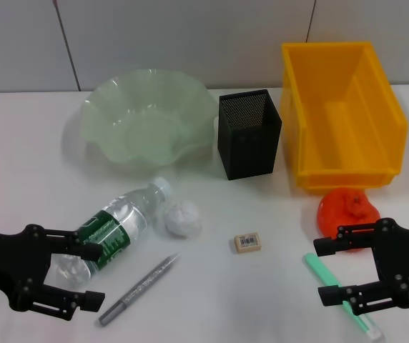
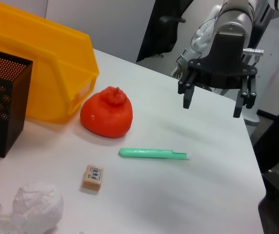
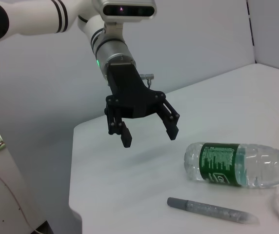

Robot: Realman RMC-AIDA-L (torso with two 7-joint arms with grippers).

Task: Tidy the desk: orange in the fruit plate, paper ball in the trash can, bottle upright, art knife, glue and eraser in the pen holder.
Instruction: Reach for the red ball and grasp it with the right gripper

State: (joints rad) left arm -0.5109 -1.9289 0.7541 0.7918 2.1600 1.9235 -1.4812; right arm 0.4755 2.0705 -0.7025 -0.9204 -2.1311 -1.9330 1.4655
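Gaping left tool [image 3: 144,130], fully visible only wrist-side

You have on your table [image 1: 18,179]: one orange [image 1: 347,211], one fruit plate [image 1: 149,118], one paper ball [image 1: 181,217], one trash can [image 1: 342,114], one bottle [image 1: 115,229], one eraser [image 1: 249,242], one pen holder [image 1: 249,133], one grey pen-shaped tool [image 1: 139,288], one green pen-shaped tool [image 1: 342,296]. Two grippers: left gripper [image 1: 94,273], right gripper [image 1: 322,271].

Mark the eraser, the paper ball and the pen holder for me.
eraser [image 1: 248,242], head view, its labelled top face.
paper ball [image 1: 182,217], head view, middle of the wad.
pen holder [image 1: 252,145], head view, its front mesh wall.
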